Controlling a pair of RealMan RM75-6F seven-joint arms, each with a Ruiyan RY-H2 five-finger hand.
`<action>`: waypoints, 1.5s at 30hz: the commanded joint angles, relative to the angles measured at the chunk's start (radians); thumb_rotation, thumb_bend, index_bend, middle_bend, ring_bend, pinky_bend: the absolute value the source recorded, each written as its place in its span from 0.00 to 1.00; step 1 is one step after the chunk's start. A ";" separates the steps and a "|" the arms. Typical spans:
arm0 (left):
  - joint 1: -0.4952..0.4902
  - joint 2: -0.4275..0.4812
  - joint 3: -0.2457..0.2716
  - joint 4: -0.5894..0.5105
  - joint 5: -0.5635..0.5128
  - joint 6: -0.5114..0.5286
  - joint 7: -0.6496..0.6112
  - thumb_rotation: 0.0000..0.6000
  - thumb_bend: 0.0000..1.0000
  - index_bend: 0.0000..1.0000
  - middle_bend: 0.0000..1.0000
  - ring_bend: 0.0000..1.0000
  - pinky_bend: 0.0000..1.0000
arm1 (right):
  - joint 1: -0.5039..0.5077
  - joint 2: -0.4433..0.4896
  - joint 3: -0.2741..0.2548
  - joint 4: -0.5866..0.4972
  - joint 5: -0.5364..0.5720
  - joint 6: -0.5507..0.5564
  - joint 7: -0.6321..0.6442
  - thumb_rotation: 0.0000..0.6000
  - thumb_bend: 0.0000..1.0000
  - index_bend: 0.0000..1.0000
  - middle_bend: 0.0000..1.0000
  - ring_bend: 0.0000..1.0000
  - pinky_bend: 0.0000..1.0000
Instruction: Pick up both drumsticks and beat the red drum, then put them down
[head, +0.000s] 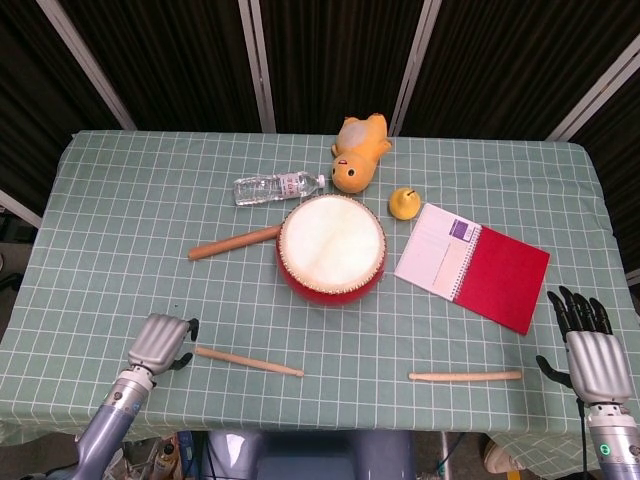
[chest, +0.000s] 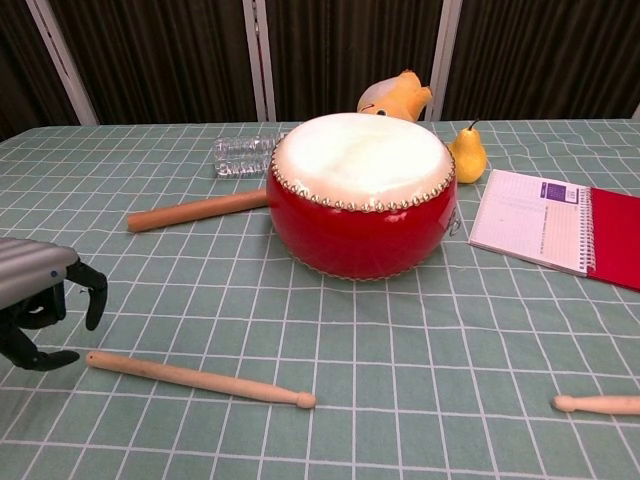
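The red drum (head: 331, 248) (chest: 360, 195) with its white skin stands mid-table. One drumstick (head: 248, 361) (chest: 198, 379) lies at the front left. My left hand (head: 160, 342) (chest: 42, 300) hovers just beside the butt end of that stick, fingers curved down and apart, holding nothing. A second drumstick (head: 465, 376) (chest: 598, 404) lies at the front right. My right hand (head: 585, 350) is at the table's right front edge, fingers spread, well right of that stick and empty.
A thicker wooden rod (head: 234, 243) (chest: 196, 210) lies left of the drum. Behind the drum are a water bottle (head: 278, 187), a yellow plush toy (head: 358, 151) and a yellow pear (head: 404, 203). A red spiral notebook (head: 472, 264) lies open at the right.
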 joint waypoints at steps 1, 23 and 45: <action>-0.018 -0.035 0.007 0.012 -0.032 -0.005 0.032 1.00 0.25 0.49 1.00 1.00 1.00 | 0.001 0.001 0.000 -0.001 0.001 -0.002 0.002 1.00 0.26 0.00 0.00 0.00 0.00; -0.085 -0.166 0.029 0.080 -0.118 0.021 0.086 1.00 0.47 0.67 1.00 1.00 1.00 | 0.002 0.004 0.000 -0.001 0.003 -0.006 0.011 1.00 0.26 0.00 0.00 0.00 0.00; 0.025 0.212 -0.029 -0.144 0.101 0.216 -0.294 1.00 0.54 0.76 1.00 1.00 1.00 | 0.027 -0.011 -0.022 -0.049 -0.047 -0.036 -0.041 1.00 0.26 0.11 0.80 0.91 0.91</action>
